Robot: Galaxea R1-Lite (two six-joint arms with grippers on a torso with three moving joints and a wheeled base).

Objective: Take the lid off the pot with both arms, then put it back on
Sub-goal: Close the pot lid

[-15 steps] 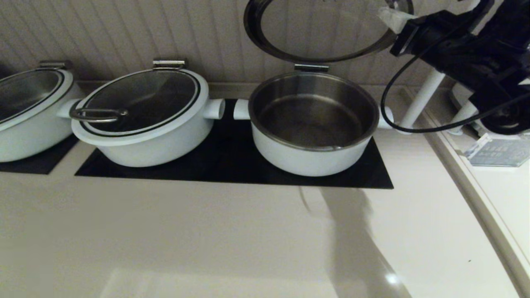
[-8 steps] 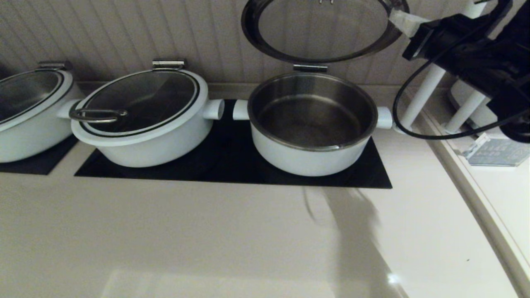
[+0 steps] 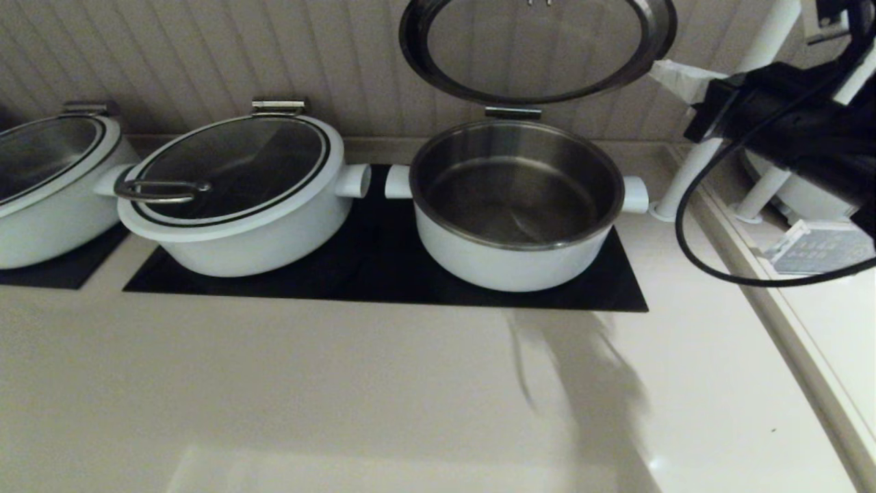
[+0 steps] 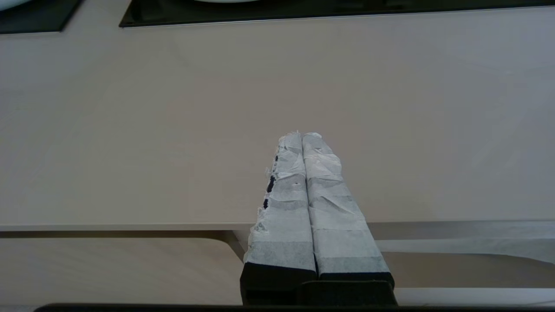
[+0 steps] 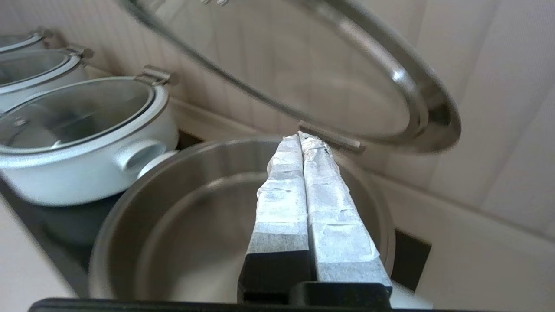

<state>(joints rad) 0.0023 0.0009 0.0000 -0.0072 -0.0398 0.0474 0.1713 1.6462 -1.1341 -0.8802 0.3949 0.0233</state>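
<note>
Pot: on the black cooktop at the counter's back edge, toward the right corner; steel liner bare, nothing inside.
Lid: swung up on its hinge, standing against the back wall.
Neighbour pot: left of it, knobs nearly touching, lid closed.
Right gripper: fingers pressed together, holding nothing, just beside the lid's right rim; a second ago it touched that rim higher up.
Left gripper: fingers together, empty, over the counter's front edge.

Pale beige countertop — two black cooktop panels inset, white pots on them.
</note>
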